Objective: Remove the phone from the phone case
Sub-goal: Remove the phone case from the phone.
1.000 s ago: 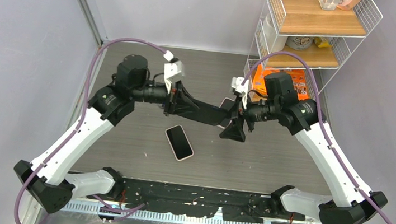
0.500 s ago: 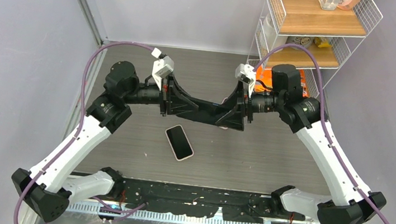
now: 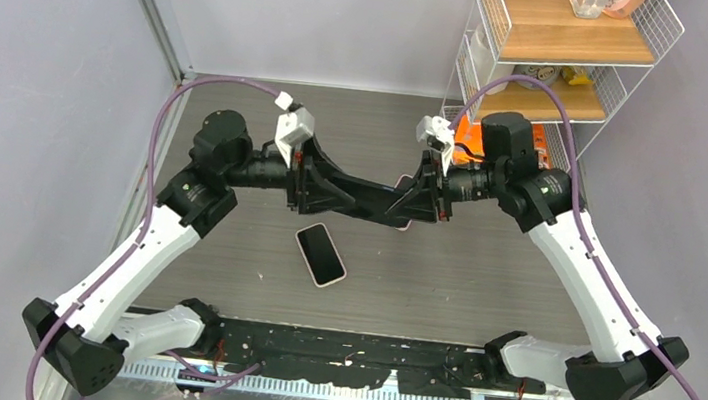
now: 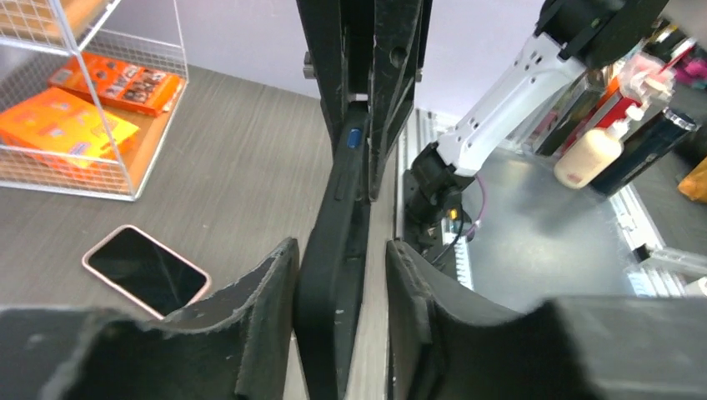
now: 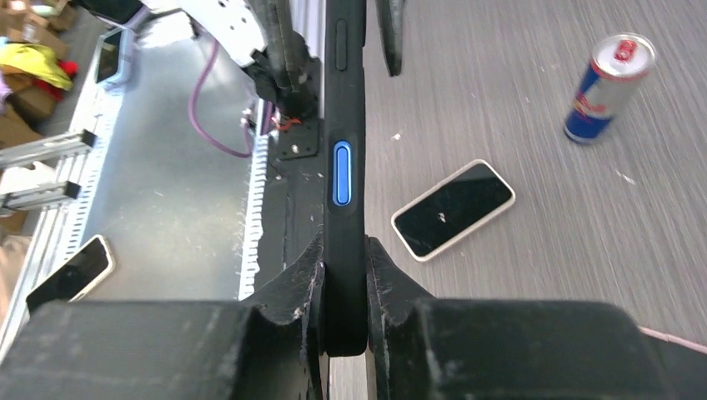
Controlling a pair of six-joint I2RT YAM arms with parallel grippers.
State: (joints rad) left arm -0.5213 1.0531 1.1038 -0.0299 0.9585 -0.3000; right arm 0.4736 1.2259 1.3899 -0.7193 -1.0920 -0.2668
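**Left wrist view**
- Left gripper (image 4: 342, 250): jaws narrowly parted around the black phone case (image 4: 333, 292), which stands edge-on between them. One of the fingers (image 4: 258, 325) touches the case. The other stands off it, with a slit of table showing between. The hold is slack, not clamped.
- Table (image 4: 233, 167): grey wood-grain top.
- Pink-rimmed phone (image 4: 146, 271): lying flat on the table, dark screen up, apart from the case.
- Wire shelf (image 4: 154, 125): the bottom tier holds orange boxes (image 4: 67, 125).
- Pump bottle (image 4: 590, 154): beyond the table's near edge, among other containers.

**Right wrist view**
- Right gripper (image 5: 343, 250): both fingers pressed flat against the case, clamped on one end of it.
- Blue side button (image 5: 342, 171): set in the case's edge, just past the fingertips.
- Energy-drink can (image 5: 609, 87): standing on the table, beyond the pink-rimmed phone.

**Top external view**
- Both grippers meet over the middle of the table, with the case spanning between them, held clear of the surface.
- The pink-rimmed phone lies just nearer the arm bases, touching neither gripper.
- Whether a phone sits inside the case cannot be told.
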